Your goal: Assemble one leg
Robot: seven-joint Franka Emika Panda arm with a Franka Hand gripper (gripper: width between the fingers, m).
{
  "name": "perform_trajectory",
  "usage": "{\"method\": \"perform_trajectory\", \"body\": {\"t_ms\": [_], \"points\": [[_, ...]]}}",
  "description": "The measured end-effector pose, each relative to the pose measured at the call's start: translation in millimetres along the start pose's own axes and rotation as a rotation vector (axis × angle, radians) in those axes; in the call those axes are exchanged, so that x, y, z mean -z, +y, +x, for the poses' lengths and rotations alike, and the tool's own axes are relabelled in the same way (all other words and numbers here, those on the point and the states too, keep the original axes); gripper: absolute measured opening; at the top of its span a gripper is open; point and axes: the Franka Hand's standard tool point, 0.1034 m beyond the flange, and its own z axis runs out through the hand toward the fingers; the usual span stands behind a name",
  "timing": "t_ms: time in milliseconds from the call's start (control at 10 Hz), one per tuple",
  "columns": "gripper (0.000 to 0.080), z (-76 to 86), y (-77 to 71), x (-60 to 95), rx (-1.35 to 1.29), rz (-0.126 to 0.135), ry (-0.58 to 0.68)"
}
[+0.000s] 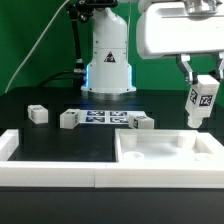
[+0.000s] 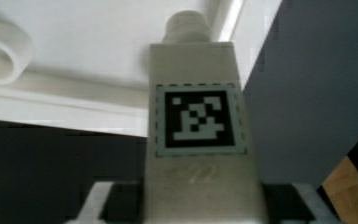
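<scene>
The leg (image 1: 201,102) is a small white post with a black-and-white tag on its side. My gripper (image 1: 192,82) is shut on its upper end and holds it upright in the air above the far right part of the large white tray-like part (image 1: 165,155). In the wrist view the leg (image 2: 201,120) fills the middle, its tag facing the camera and a round peg at its far end. The fingers (image 2: 112,200) press on both its sides. The tray's recesses lie below the leg.
Three more small white posts lie on the black table: one at the exterior view's left (image 1: 37,114), one by the marker board (image 1: 69,118), one near the tray (image 1: 140,122). The marker board (image 1: 103,118) lies in front of the robot base (image 1: 108,62). A white rim (image 1: 40,170) borders the front.
</scene>
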Motion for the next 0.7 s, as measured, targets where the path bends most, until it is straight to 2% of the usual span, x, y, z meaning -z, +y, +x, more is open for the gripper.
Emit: {"method": "perform_trajectory", "body": {"t_ms": [100,200,300,400,700], "points": [[0.0291,-2.9,-0.2,-1.1,0.0,0.001,-0.008],[0.0291,4.4,2.4,0.9,0.007,-0.01,0.059],[0.0291,3.7,7.3,1.5,0.011,-0.034,0.185],[0.0291,-4.4,7.2,-4.1,0.011,-0.036,0.189],[0.0291,10.5,5.9,-8.2,0.011,-0.031,0.189]]}}
